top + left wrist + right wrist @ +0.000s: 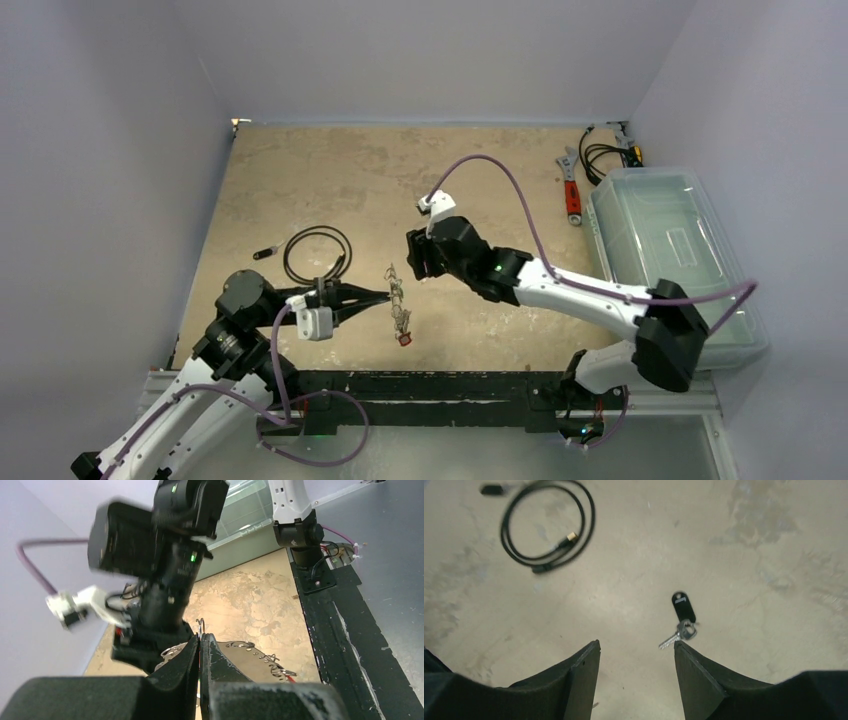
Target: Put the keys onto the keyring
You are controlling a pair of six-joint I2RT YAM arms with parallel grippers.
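Note:
My left gripper (385, 297) (201, 637) is shut on the thin wire of the keyring (398, 292) (201, 626). The ring hangs just beyond its tips. Several keys dangle from the ring (272, 661), the lowest with a red tag (404, 339). My right gripper (418, 262) (636, 645) hovers open above the table, just right of the ring, with nothing between its fingers. Below it on the table lies a loose silver key (672, 639) joined to a black tag (683, 607), just beyond the right fingertip (680, 650). In the top view this key is hidden under the right arm.
A black coiled cable loop (318, 255) (549, 525) lies left of the ring, a key with a black tag (264, 252) beside it. A red-handled wrench (572, 190), more cables (605, 155) and a clear plastic bin (670, 250) sit at the right. A black rail (450, 385) runs along the near edge.

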